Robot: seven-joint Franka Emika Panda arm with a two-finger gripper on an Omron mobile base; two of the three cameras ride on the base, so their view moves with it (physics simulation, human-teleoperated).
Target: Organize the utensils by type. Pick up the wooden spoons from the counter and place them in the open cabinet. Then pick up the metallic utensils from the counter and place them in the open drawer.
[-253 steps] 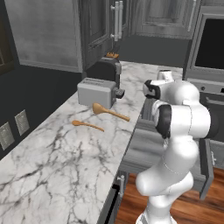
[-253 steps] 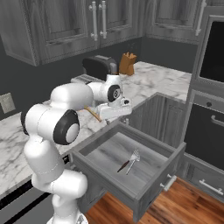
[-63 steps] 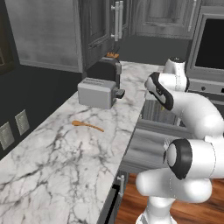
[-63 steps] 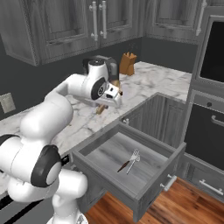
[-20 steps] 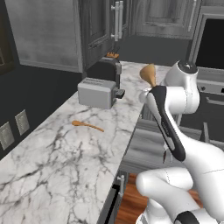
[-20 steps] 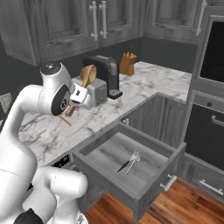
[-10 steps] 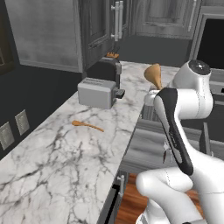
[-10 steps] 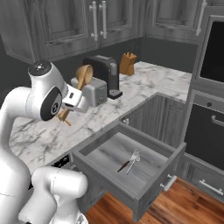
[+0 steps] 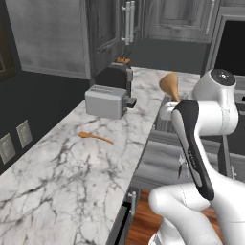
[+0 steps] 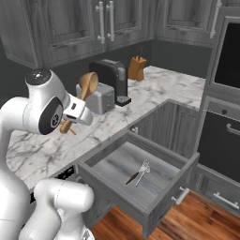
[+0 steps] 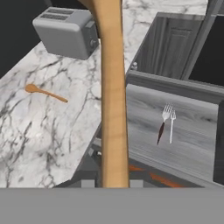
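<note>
Up over the counter (image 9: 72,167) edge, our gripper (image 10: 75,114) is clamped on the big wooden spoon (image 10: 87,85) — slimmer spoon (image 9: 95,137) lies near the toaster (image 9: 107,101), open drawer (image 10: 154,202) juts out below.

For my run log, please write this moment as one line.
phase: carry first spoon | end effector: shut on big spoon, raised | small spoon: on counter | drawer: open, two forks inside
</note>
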